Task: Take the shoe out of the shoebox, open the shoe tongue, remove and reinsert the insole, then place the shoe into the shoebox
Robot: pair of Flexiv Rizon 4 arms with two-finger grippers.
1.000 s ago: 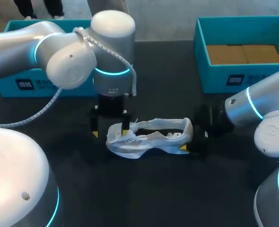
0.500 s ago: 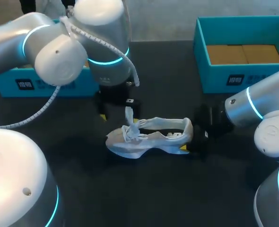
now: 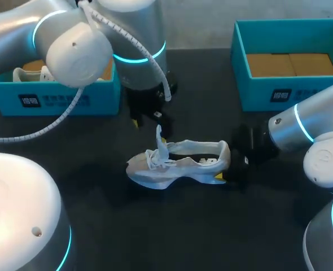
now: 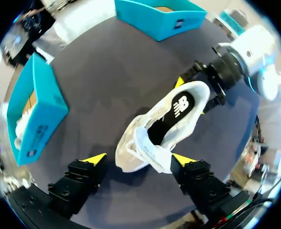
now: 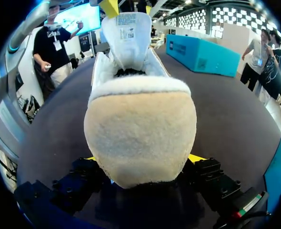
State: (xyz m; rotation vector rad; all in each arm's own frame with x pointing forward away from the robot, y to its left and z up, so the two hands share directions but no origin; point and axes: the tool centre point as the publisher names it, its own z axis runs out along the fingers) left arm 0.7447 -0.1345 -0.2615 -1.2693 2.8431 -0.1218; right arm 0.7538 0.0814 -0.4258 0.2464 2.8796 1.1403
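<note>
A white shoe (image 3: pixel 178 164) lies on its sole on the dark table, toe toward my left arm, with its tongue (image 3: pixel 158 137) standing upright. The black insole (image 4: pixel 176 109) shows inside it. My left gripper (image 3: pixel 147 119) hangs open just above and behind the toe end; in its wrist view the yellow tips flank the toe and tongue (image 4: pixel 152 152) from higher up without touching. My right gripper (image 3: pixel 227 164) sits at the heel, which fills the space between its fingers (image 5: pixel 197 158); it is shut on the heel (image 5: pixel 140 133).
A blue shoebox (image 3: pixel 53 99) at the back left holds another white shoe (image 3: pixel 28 73). A second blue box (image 3: pixel 268 84) at the back right has a bare cardboard floor. Dark table surface lies in front of the shoe.
My left gripper has risen and drawn back from the shoe's laces. The tongue now stands upright. The right arm and the shoe have kept still.
</note>
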